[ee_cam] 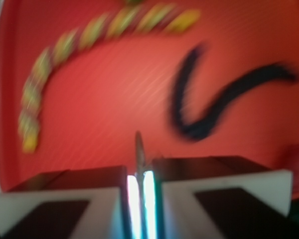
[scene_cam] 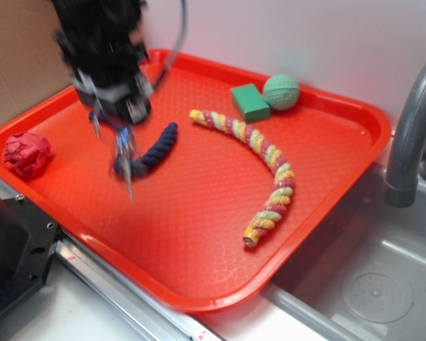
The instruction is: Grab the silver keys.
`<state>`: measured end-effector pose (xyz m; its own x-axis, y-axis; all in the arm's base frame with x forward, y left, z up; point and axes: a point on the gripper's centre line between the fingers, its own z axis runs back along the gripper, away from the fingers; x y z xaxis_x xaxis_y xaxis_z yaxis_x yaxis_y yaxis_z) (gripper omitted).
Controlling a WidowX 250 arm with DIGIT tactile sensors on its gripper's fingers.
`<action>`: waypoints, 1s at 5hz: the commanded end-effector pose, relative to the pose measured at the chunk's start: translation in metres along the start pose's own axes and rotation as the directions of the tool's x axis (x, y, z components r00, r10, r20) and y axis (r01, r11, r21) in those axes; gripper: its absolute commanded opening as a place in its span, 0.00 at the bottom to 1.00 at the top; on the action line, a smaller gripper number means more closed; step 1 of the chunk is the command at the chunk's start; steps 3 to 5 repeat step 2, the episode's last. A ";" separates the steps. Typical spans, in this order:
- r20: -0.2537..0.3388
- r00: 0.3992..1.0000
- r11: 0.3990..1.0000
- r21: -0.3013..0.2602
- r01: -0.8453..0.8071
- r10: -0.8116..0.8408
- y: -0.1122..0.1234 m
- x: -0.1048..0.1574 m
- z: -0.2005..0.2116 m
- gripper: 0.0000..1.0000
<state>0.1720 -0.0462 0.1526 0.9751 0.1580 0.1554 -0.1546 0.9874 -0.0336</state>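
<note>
My gripper (scene_cam: 112, 126) hangs over the left part of the red tray (scene_cam: 199, 234), blurred by motion. Its jaws are shut on the silver keys (scene_cam: 126, 160), which dangle below the fingertips above the tray floor. In the wrist view a thin grey key blade (ee_cam: 138, 149) sticks out from between the two closed pads (ee_cam: 133, 199), so the gripper (ee_cam: 141, 175) is pinched on it. The keys hang just in front of the dark blue rope (scene_cam: 156, 149).
A dark blue rope (ee_cam: 214, 104) lies near the gripper. A long multicoloured rope (scene_cam: 263, 170) curves across the tray's middle. A green block (scene_cam: 250, 101) and a green ball (scene_cam: 280, 91) sit at the back. A red crumpled lump (scene_cam: 27, 153) lies at the left. A grey faucet (scene_cam: 412, 135) and sink are at the right.
</note>
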 end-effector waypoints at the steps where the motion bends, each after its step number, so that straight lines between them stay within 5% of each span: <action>1: 0.090 0.995 0.992 0.116 -0.058 0.048 0.077 0.042 0.115 0.00; 2: 0.063 0.995 0.995 0.063 -0.080 0.076 0.082 0.051 0.121 0.00; 5: 0.063 0.995 0.995 0.063 -0.080 0.076 0.082 0.051 0.121 0.00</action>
